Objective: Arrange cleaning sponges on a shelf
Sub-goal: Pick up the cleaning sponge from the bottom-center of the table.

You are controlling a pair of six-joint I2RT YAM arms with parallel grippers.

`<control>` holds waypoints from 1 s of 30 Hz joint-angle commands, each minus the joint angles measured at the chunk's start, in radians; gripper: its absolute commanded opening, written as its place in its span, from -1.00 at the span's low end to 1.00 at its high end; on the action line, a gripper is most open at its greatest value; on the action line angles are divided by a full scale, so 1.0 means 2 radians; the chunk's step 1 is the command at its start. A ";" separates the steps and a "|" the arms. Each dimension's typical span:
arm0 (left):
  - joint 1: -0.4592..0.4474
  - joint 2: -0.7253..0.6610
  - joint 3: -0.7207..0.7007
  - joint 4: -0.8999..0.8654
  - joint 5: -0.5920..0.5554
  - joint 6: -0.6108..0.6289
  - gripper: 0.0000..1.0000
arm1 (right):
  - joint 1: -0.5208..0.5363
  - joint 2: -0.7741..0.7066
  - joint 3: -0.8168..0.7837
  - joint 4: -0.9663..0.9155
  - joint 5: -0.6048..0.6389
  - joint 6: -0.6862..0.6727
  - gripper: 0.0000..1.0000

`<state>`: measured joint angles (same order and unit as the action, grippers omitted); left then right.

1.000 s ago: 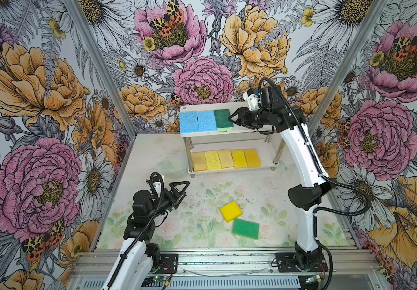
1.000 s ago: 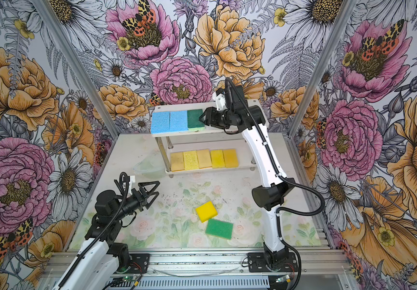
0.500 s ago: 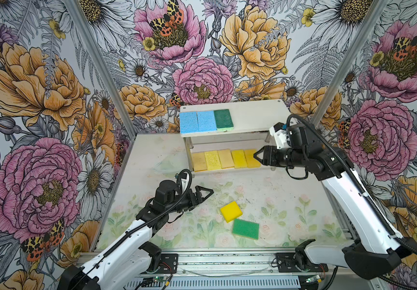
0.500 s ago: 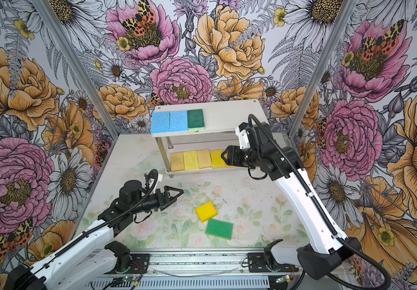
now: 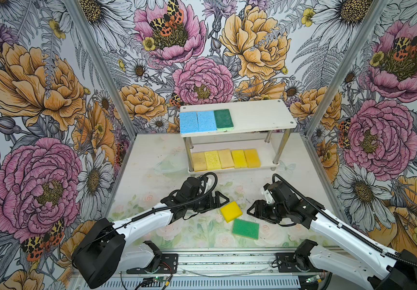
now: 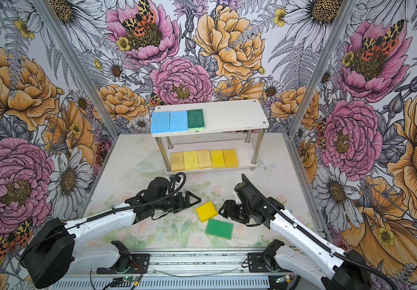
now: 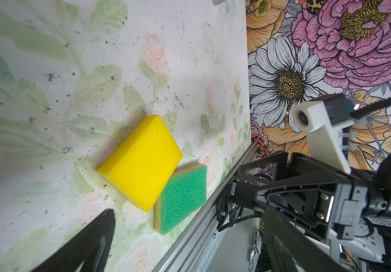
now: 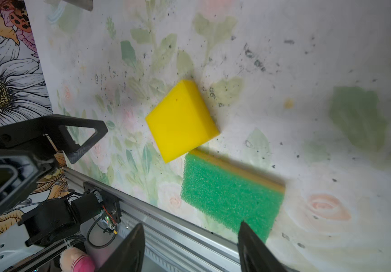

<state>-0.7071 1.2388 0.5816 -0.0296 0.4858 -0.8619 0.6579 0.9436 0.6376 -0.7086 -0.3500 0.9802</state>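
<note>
- Left gripper (image 5: 221, 203) wide apart, empty — yellow sponge (image 5: 230, 211) just ahead of its tips; straddle it squarely.
- Right gripper (image 5: 252, 212) parted too — green-topped sponge (image 5: 245, 229) just ahead, seemingly touching the yellow.

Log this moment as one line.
phase: pre-grasp | left pincer: open, beside yellow sponge | right pincer: open, near green sponge | shelf: eight placed | table: two loose

green sponge (image 7: 185, 190): partly behind yellow sponge (image 7: 142, 160), left wrist view
lower board (image 5: 267, 160): far strip visible under top board (image 5: 255, 115)
</note>
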 commanded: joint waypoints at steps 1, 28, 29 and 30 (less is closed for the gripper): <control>-0.011 0.006 0.007 0.023 -0.010 0.000 0.98 | 0.011 -0.002 -0.027 0.046 -0.012 0.048 0.32; -0.005 -0.004 0.004 0.023 -0.001 -0.005 0.98 | 0.029 0.057 -0.102 0.069 0.045 0.043 -0.18; -0.006 -0.006 0.004 0.023 -0.001 -0.006 0.98 | 0.029 0.059 -0.102 0.073 0.045 0.043 -0.26; -0.005 -0.008 0.003 0.023 -0.001 -0.007 0.97 | 0.029 0.061 -0.102 0.076 0.044 0.043 -0.36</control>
<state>-0.7280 1.2526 0.5816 -0.0101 0.4858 -0.8646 0.7109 1.0527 0.4263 -0.5892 -0.2996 1.0779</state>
